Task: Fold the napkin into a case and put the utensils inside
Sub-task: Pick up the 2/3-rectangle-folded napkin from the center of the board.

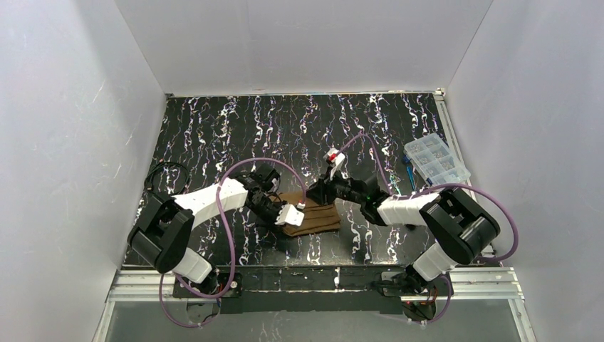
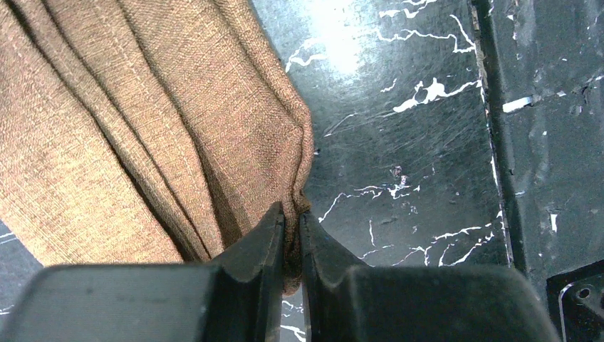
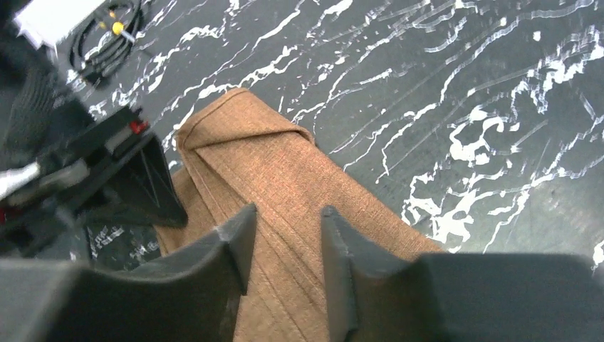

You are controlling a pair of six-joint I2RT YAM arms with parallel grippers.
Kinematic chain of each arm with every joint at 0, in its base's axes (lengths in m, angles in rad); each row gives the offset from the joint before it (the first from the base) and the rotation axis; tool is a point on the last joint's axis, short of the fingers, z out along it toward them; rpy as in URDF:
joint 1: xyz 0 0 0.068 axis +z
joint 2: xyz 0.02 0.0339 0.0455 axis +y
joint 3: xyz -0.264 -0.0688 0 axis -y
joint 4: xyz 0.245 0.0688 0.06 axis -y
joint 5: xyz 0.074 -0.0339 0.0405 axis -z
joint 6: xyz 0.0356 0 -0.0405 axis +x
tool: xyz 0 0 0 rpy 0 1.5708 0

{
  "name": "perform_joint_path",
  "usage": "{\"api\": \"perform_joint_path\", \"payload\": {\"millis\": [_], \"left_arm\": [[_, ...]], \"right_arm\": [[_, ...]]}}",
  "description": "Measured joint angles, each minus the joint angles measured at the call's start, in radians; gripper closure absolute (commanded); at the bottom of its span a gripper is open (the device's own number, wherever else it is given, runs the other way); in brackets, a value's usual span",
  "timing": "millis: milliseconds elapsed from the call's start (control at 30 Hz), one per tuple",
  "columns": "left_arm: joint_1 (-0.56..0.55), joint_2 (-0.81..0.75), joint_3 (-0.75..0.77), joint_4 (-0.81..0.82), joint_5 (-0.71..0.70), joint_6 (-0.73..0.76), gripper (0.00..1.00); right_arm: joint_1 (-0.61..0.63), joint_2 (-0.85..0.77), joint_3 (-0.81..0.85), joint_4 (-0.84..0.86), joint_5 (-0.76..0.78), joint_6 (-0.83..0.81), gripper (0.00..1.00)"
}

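While the left gripper (image 2: 292, 235) clamps a corner of the napkin (image 2: 142, 128), the empty, parted right gripper (image 3: 286, 214) should grasp the napkin too.

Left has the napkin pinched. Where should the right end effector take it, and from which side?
Probably the napkin's long edge farthest from the left end effector, approached from above with the open right end effector straddling that edge. The layers lie flat and stacked there, and the folds run lengthwise, so one pinch should catch them all.
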Motion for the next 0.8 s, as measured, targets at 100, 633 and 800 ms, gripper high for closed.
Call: {"api": "perform_joint_path", "payload": {"millis": [100, 633, 800], "left_arm": [[0.024, 0.000, 0.002, 0.000, 0.021, -0.008, 1.00], [0.113, 0.066, 0.114, -0.087, 0.137, -0.004, 1.00], [0.127, 0.102, 0.144, -0.130, 0.157, 0.023, 1.00]], "right_arm": [[0.003, -0.016, -0.048, 0.076, -0.035, -0.019, 0.20], [0.190, -0.028, -0.143, 0.191, -0.041, -0.161, 0.22], [0.243, 0.058, -0.142, 0.240, -0.008, -0.190, 0.23]]}}
